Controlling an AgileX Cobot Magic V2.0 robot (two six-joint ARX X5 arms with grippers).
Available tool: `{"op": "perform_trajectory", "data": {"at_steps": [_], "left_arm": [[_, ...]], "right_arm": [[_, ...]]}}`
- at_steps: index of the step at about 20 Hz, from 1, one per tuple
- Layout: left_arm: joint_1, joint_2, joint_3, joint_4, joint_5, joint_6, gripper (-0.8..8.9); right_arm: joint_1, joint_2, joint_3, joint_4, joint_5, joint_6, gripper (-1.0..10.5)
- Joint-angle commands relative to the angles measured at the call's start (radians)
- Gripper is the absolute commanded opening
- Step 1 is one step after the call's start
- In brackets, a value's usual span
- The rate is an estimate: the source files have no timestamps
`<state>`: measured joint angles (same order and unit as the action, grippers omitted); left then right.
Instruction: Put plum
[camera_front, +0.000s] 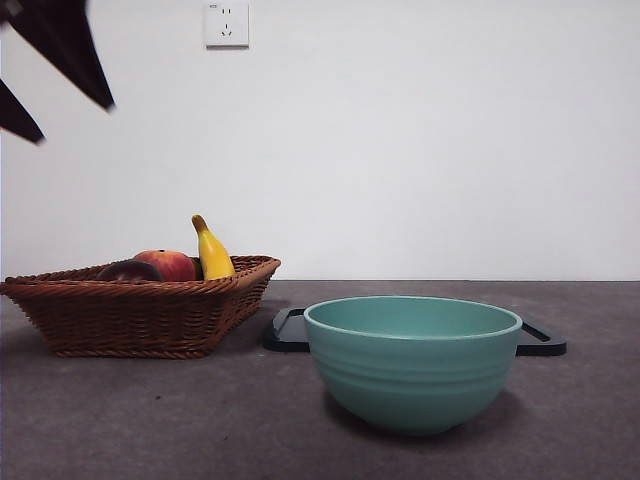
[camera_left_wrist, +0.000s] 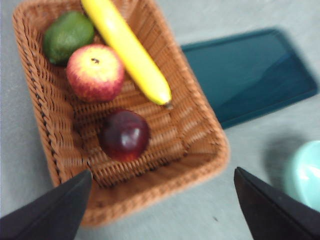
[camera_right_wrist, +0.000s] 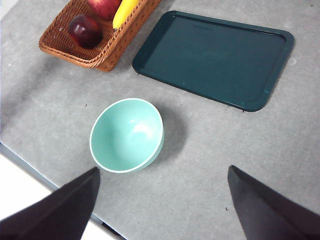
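While the plum (camera_left_wrist: 124, 135) lies untouched in the wicker basket (camera_left_wrist: 205, 150), the left gripper (camera_left_wrist: 160, 205) hangs above it, jaws spread, and the right gripper (camera_right_wrist: 162, 202) waits likewise spread, so everything remains undone.

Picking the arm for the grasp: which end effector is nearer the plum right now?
Left. The left end effector hangs open above the basket, with the plum just ahead of it. The right end effector is open above the bowl, off to the basket's side.
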<state>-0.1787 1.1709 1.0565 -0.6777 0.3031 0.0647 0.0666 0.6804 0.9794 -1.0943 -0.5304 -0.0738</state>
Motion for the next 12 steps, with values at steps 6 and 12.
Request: {"op": "perform_trajectory", "data": {"at_steps": [6, 12], "left_arm": [[-0.048, 0.261, 0.05, 0.167, -0.072, 0.06, 4.59], [-0.053, 0.426, 0.05, 0.267, -0.078, 0.097, 4.6]], "right_arm": [[0.004, 0.005, 0.018, 0.008, -0.003, 0.011, 4.1], [0.004, 0.005, 0.018, 0.008, -0.003, 0.011, 4.1]]}}
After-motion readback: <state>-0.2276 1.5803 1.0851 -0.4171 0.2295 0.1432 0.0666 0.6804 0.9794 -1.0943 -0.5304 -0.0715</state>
